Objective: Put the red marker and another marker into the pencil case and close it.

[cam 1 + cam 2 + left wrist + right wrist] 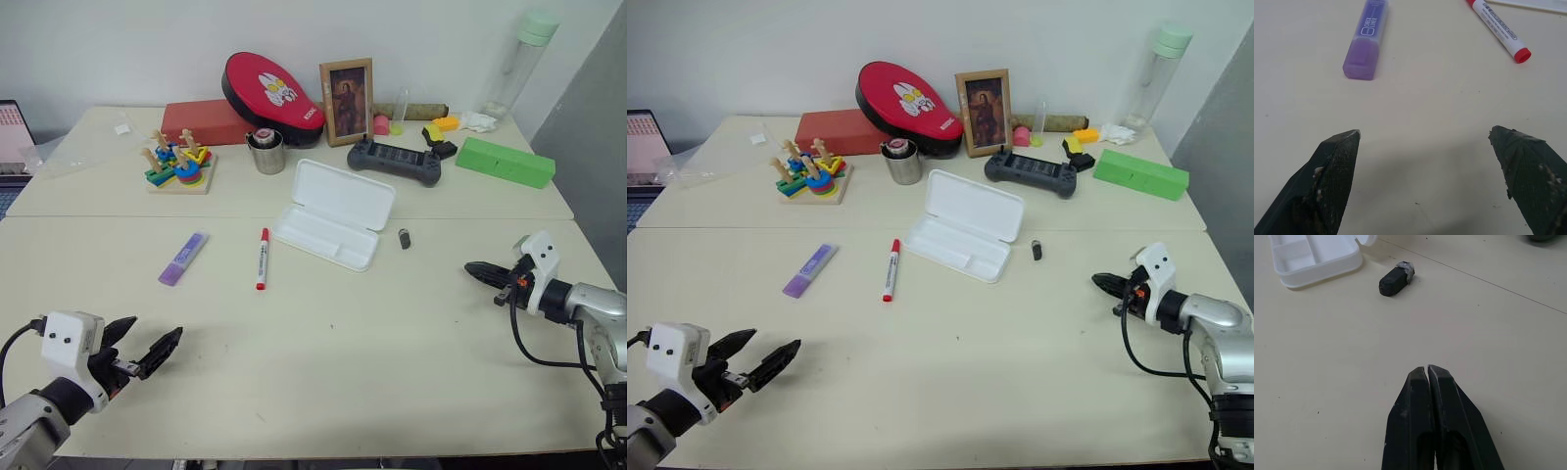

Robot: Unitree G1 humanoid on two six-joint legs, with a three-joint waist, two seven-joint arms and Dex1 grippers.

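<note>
Red marker [262, 258] just left of the open pencil case [333, 215]: light, stiff, rolls; pinch mid-barrel. Left pincer [147, 354] spread, right pincer [483, 271] pressed together, empty.

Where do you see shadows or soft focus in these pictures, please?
Left wrist view: the open left gripper casts a faint broad shadow on the table. Right wrist view: the small black object and the pencil case throw soft shadows. Head views: even light, no hard glare.
</note>
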